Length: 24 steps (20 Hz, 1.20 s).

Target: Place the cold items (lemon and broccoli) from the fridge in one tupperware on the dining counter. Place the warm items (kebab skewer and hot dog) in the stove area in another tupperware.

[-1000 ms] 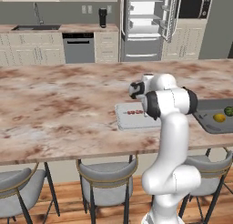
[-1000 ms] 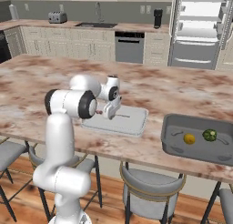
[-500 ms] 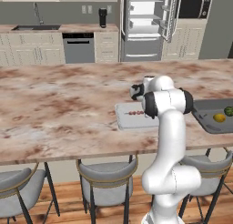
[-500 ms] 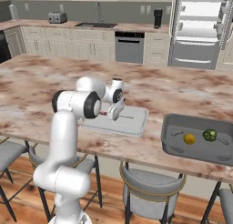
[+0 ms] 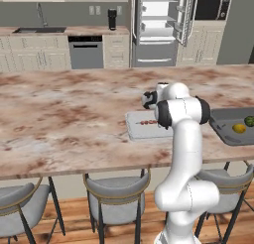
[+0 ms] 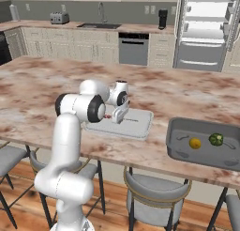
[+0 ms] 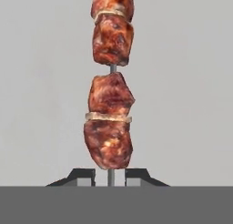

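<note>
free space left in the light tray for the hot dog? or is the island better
Light grey tray: its half toward the dark container is bare but for the skewer's stick; the other half is crowded by the kebab skewer and the claw shut on its stick. Island top: wide bare marble left of the tray, and a bare strip between tray and dark container. That container holds the lemon and broccoli.

place: home kitchen | cues: fridge (image 5: 158, 27), dishwasher (image 5: 86, 52), sink (image 6: 99, 25), toaster (image 6: 59, 18), dining counter (image 5: 64, 119), stools (image 5: 116, 198)
</note>
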Available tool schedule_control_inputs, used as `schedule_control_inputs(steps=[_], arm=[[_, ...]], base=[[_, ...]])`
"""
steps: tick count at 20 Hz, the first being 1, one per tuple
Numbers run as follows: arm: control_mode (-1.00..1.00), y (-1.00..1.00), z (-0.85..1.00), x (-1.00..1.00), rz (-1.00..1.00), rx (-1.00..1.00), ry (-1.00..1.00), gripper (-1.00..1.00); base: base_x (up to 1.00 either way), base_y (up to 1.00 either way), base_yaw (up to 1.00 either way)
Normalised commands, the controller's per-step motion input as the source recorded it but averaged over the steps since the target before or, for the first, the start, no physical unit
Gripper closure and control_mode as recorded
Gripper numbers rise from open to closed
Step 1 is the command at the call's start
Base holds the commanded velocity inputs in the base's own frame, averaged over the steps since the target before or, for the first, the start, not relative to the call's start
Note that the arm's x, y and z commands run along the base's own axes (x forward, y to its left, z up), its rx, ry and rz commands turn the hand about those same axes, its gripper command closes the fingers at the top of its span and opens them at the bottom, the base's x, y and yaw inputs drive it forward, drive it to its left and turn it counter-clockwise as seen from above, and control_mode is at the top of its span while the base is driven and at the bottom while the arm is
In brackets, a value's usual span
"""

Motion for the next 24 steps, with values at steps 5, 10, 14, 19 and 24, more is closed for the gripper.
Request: schedule_control_inputs(steps=[5, 10, 14, 19, 24], arm=[[-1.0, -0.05, -0.02, -0.08, -0.03, 0.0, -0.02, -1.0], [-1.0, 0.0, 0.19, -0.15, -0.11, 0.0, 0.0, -1.0], [-1.0, 0.0, 0.59, -0.28, -0.14, -0.03, -0.1, -1.0], [-1.0, 0.0, 0.68, -0.5, -0.2, -0.04, -0.15, -1.0], [-1.0, 0.0, 0.61, -0.78, -0.4, 0.03, -0.02, -1.0]], base=[[0.0, 0.0, 0.0], [0.0, 0.0, 0.0], [0.0, 0.0, 0.0], [0.0, 0.0, 0.0], [0.0, 0.0, 0.0]])
